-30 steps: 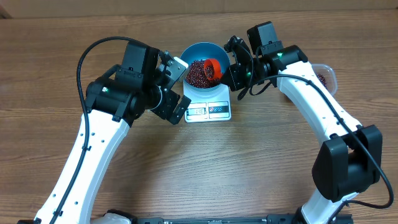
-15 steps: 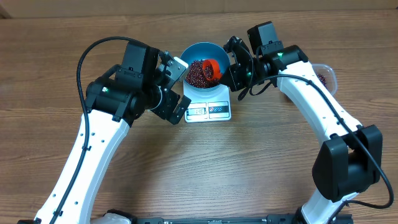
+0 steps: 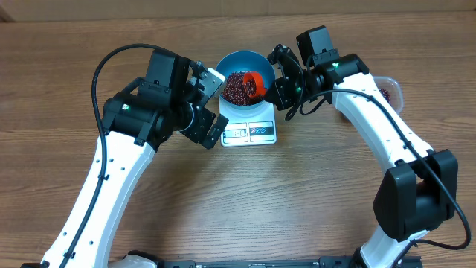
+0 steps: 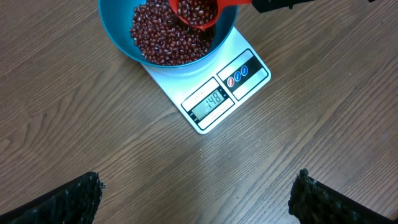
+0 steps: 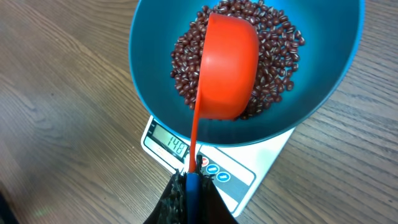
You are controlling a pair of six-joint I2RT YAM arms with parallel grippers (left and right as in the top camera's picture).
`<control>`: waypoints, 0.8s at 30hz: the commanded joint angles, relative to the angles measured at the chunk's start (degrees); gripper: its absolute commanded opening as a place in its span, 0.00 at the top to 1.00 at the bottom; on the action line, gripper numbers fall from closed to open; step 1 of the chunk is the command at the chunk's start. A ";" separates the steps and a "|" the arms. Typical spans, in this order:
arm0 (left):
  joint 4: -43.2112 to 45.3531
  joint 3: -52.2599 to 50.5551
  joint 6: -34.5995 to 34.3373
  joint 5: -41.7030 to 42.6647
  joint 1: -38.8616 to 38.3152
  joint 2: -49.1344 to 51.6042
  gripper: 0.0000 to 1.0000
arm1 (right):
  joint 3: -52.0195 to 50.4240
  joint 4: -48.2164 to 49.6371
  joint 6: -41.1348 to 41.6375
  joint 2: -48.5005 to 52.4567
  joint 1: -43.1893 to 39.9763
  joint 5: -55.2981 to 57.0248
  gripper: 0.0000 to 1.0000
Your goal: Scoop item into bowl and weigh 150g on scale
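1. Clamped tight in right gripper point(image 5: 190, 180): thin handle of orange scoop point(image 5: 227, 68), handle end hidden between the fingers.
2. Tilted over bowl point(image 5: 149, 68), above heaped beans point(image 5: 273, 37); more beans inside scoop, visible from left wrist.
3. Under bowl: scale point(image 4: 239, 71), mostly covered, display reading 148.
4. Spread wide, holding nothing: left gripper point(image 4: 198, 180), only fingertips in frame.
5. Half hidden behind right arm: tub point(image 3: 388, 91).

White arms point(image 3: 111, 186), black joints point(image 3: 413, 201).

The beans point(image 5: 273, 37) are dark red-brown, the bowl point(image 5: 155, 56) teal-blue, the scale point(image 4: 214, 87) white, the scoop point(image 5: 227, 68) orange-red.
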 commanded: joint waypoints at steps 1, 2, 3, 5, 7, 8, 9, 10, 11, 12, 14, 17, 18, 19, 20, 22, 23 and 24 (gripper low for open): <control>0.02 0.85 1.49 0.85 -0.39 -0.44 0.00 | 1.77 0.39 0.94 -2.40 -0.11 0.52 0.96; 0.02 0.85 1.49 0.85 -0.39 -0.44 0.00 | 1.77 0.48 0.94 -2.40 -0.11 0.52 0.97; 0.02 0.85 1.49 0.85 -0.39 -0.46 0.00 | 1.77 0.57 0.94 -2.40 -0.11 0.52 0.96; 0.02 0.85 1.49 0.85 -0.39 -0.44 0.00 | 1.77 -0.15 -1.22 -2.40 -0.11 -1.62 0.96; 0.02 0.85 1.49 0.85 -0.39 -0.44 0.00 | 1.77 -1.86 -8.50 -2.40 0.26 -5.46 0.96; 0.02 0.85 1.49 0.85 -0.39 -0.44 0.00 | 1.77 -1.70 -8.13 -2.40 0.28 -4.76 0.96; 0.02 0.85 1.49 0.85 -0.39 -0.44 0.00 | 1.77 -1.07 -5.70 -2.40 0.28 -3.30 0.96; 0.02 0.85 1.49 0.85 -0.39 -0.44 0.00 | 1.77 -0.39 -2.80 -2.40 0.28 -1.75 0.96; 0.02 0.85 1.49 0.87 -0.39 -0.44 0.00 | 1.77 0.02 -0.92 -2.40 0.15 -0.94 0.96; 0.02 0.85 1.49 0.85 -0.39 -0.44 0.00 | 1.77 0.17 -0.57 -2.40 0.04 -1.03 0.96; 0.02 0.85 1.49 0.85 -0.39 -0.46 0.00 | 1.77 0.11 -0.57 -2.40 -0.11 -1.07 0.96; 0.02 0.85 1.49 0.85 -0.37 -0.44 0.00 | 1.77 0.17 -0.57 -2.40 -0.11 -1.03 0.96; 0.02 0.85 1.49 0.85 -0.39 -0.44 0.00 | 1.77 0.17 -0.57 -2.40 -0.11 -1.01 0.96; 0.02 0.85 1.49 0.85 -0.39 -0.44 0.00 | 1.77 0.15 -0.57 -2.40 -0.11 -0.98 0.96; 0.02 0.85 1.49 0.85 -0.37 -0.46 0.00 | 1.77 0.11 -0.57 -2.40 -0.11 -1.01 0.97; 0.02 0.85 1.49 0.85 -0.39 -0.44 0.00 | 1.77 0.11 -0.57 -2.40 -0.11 -0.98 0.97; 0.02 0.85 1.49 0.87 -0.39 -0.44 0.00 | 1.77 0.15 -0.57 -2.40 -0.11 -1.01 0.97; 0.02 0.85 1.49 0.87 -0.39 -0.44 0.00 | 1.77 0.15 -0.57 -2.40 -0.11 -0.98 0.96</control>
